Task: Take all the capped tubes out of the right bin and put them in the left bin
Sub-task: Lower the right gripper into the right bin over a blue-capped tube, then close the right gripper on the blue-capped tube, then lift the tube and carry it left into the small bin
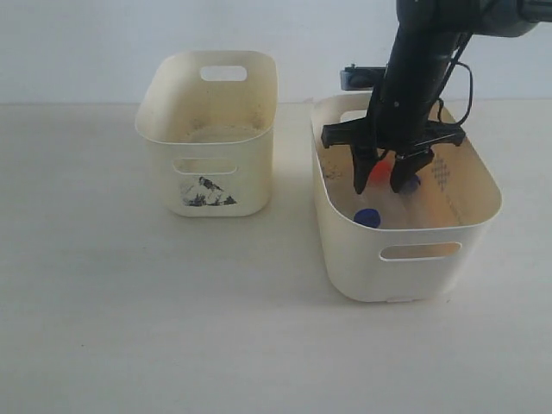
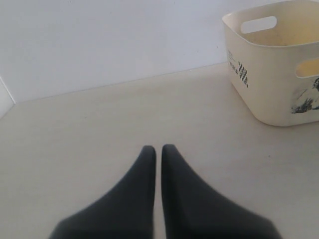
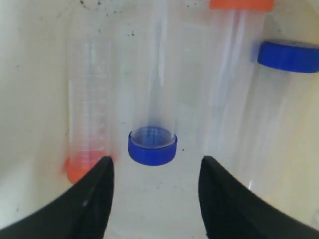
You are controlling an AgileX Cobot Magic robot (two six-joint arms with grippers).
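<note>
Black fingers [image 3: 89, 199] of the right gripper [image 3: 157, 159] stand spread wide, with nothing held between them. Dead ahead, centred in the gap, is a blue-capped tube [image 3: 155, 99]. Its cap end is nearest the gripper and its clear body runs away, so the long axis crosses the line between the fingers squarely. A short advance and a squeeze near the cap should take it, I'd say, though smooth round plastic may roll or slip. An orange-capped tube [image 3: 87, 114] lies just beside one finger, with other tubes [image 3: 288, 56] further off. All sit in the right bin [image 1: 345, 259], cream, glossy and round-cornered. The left bin [image 1: 250, 164] stands well apart, and no tube shows in it. Out by that bin, over the table [image 1: 172, 328], the left gripper [image 2: 158, 148] is pressed together. The right arm is far nearer.
</note>
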